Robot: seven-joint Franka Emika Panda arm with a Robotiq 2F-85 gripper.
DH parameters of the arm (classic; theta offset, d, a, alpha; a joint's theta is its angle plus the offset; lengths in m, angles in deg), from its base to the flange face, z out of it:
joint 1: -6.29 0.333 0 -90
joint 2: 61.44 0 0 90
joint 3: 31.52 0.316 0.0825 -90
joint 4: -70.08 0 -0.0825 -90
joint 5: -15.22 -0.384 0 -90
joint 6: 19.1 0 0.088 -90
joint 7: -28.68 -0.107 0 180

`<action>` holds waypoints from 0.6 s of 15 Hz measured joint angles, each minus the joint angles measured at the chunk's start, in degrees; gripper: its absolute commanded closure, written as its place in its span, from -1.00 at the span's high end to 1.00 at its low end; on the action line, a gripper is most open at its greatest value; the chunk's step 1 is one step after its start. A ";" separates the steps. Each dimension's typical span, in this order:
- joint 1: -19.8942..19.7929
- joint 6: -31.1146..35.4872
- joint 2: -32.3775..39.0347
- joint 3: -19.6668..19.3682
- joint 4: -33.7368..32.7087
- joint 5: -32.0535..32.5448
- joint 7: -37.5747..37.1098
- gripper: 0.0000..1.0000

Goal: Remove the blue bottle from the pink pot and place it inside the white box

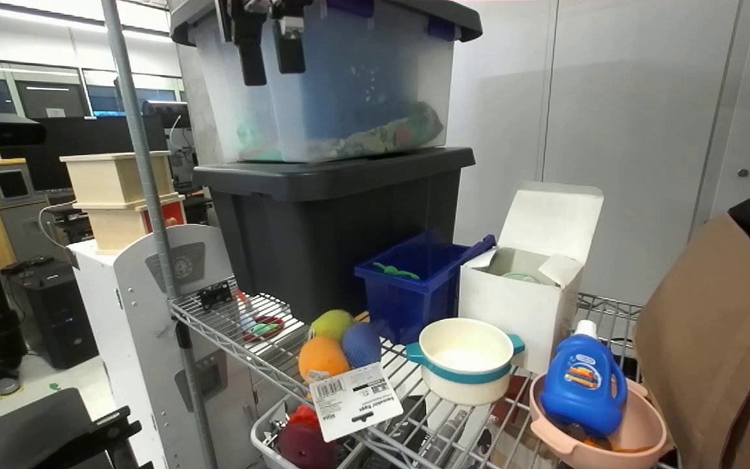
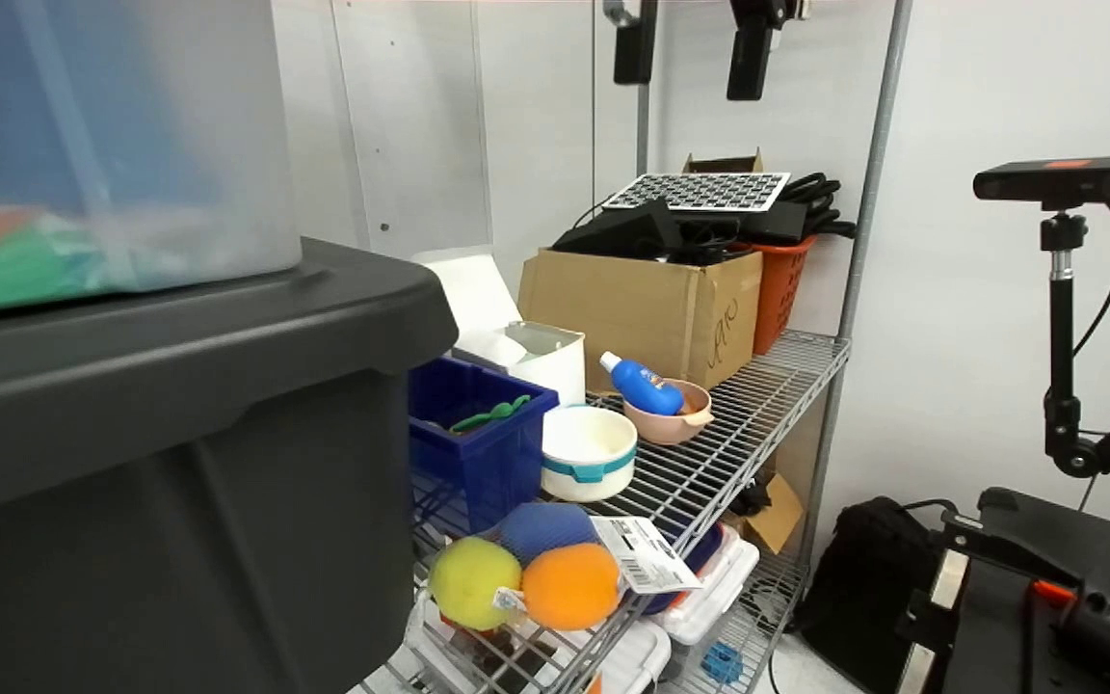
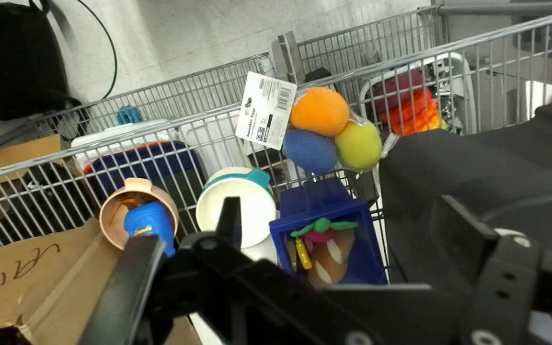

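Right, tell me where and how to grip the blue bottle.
Probably best from above, closing across its upper body just below the white cap: the blue bottle leans in the pink pot, lower end inside, capped end clear of the rim.

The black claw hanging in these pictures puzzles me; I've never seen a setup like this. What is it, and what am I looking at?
It's the robot's gripper, its mechanical hand. Both exterior views are taken from outside the robot; the wrist view is taken from its wrist, looking down past its two fingers.

On the wire shelf are, among other things, an open white box, a dark-blue bin, a white-and-teal bowl, three coloured eggs in a net and a pink pot. A blue bottle sits tilted in that pot; the job is to move it into the box. The fingers are apart, holding nothing.
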 measured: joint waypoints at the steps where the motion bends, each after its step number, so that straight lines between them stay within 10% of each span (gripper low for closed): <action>1: -0.46 -0.15 0.00 -0.81 -0.31 0.02 0.83 1.00; 9: -1.56 -0.27 1.06 -2.84 -0.39 0.06 3.43 1.00</action>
